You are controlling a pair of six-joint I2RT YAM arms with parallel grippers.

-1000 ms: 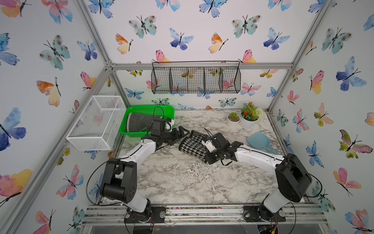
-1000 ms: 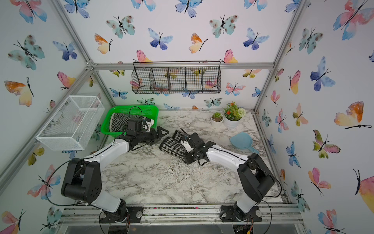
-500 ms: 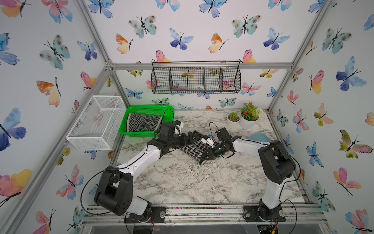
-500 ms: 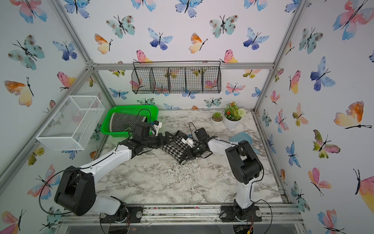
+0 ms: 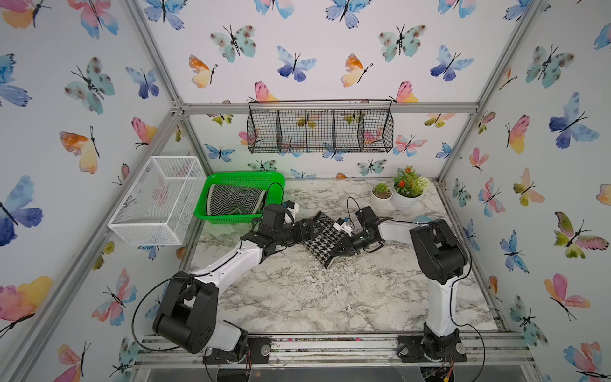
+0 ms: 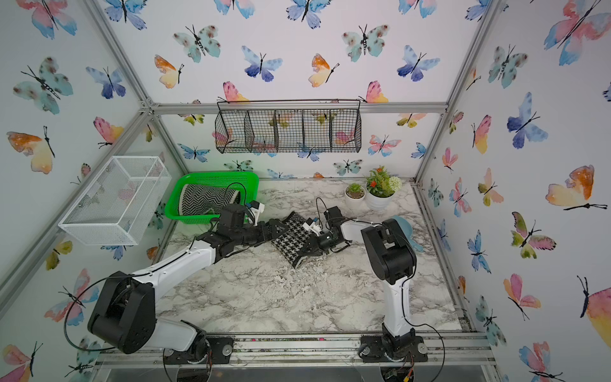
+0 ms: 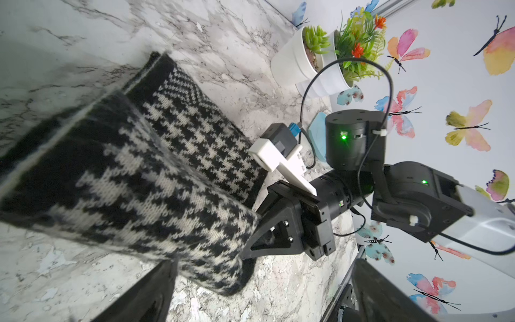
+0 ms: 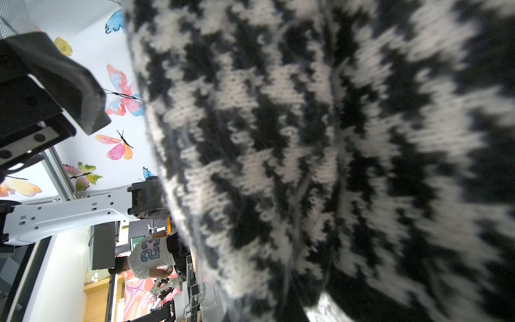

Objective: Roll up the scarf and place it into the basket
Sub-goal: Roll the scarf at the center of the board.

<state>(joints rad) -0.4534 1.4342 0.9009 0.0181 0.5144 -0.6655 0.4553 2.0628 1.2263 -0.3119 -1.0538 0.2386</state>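
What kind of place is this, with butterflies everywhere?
Probably a robot test booth in a lab: a metal-framed enclosure, two robot arms bolted to a rail, and staged props like a green basket and potted plants.

Two scarves (image 5: 322,238) (image 5: 233,200), three baskets (image 5: 244,175), two potted plants (image 5: 381,195) (image 5: 409,188), two arms (image 5: 231,264) (image 5: 441,291)

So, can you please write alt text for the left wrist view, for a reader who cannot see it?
A folded black-and-white houndstooth scarf lies on a marble table, and the right gripper is shut on its edge. Two white plant pots stand behind, by a butterfly wall.
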